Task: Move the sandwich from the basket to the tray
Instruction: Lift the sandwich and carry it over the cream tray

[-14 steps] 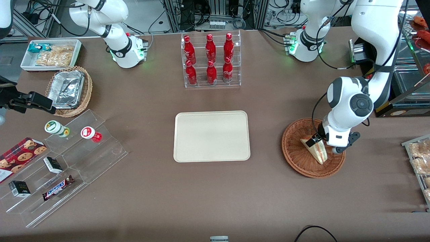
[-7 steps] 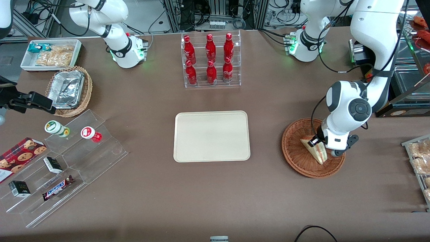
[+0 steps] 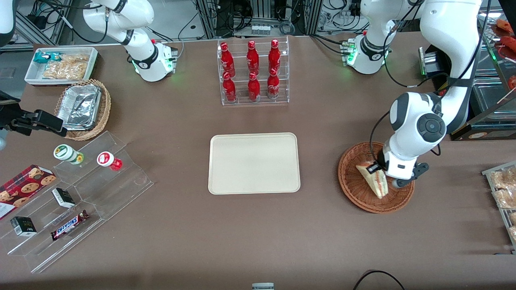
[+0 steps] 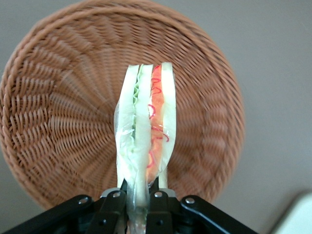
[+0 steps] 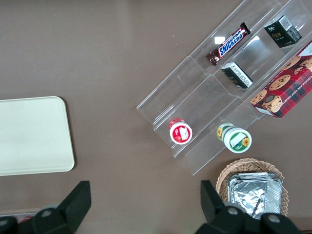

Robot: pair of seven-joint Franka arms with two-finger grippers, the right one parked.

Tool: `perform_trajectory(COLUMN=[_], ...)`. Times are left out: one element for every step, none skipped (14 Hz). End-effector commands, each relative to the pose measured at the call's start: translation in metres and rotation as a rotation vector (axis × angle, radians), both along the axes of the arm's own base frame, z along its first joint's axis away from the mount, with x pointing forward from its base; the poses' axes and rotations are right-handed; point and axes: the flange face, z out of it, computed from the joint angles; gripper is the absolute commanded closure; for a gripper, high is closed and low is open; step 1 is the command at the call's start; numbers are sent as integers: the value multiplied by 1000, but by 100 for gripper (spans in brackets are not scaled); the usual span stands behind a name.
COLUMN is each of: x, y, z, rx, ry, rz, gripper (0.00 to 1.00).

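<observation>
Gripping the clear-wrapped triangular bread wedge sandwich (image 4: 145,141) by its narrow end, claw (image 4: 141,200) clamped tight on it. Sandwich hangs just above the round reddish-brown wicker basket (image 3: 356,189), near the basket's centre in front view. Risk: slippery wrap plus a small bite at one tip, so the wedge may swing or slide out in transit. Cream rectangular plastic tray (image 3: 254,163) sits well apart at 9 o'clock on brown counter (image 3: 258,237). Wrist points straight down, elbow bent above the basket.
</observation>
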Motion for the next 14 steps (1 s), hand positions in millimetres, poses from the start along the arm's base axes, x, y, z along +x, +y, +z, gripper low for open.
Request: perform_trajectory(x=[22, 28, 33, 35, 37, 37, 29, 23, 17, 9, 1, -5, -9, -20], y=[-30, -43, -67, -93, -113, -134, -169, -197, -224, -250, -273, -293, -313, -339], z=[46, 54, 51, 47, 44, 39, 36, 28, 26, 24, 20, 14, 13, 9], rx=[-5, -15, -36, -58, -76, -79, -65, -51, -52, -53, -45, -33, -35, -45], ry=[47, 65, 75, 76, 78, 77, 71, 71, 66, 61, 54, 46, 35, 31], rz=[-142, -163, -190, -210, -218, -236, -267, -271, -277, -285, -287, -274, -262, -276], gripper=[90, 90, 89, 89, 89, 89, 89, 89, 89, 89, 90, 90, 90, 90])
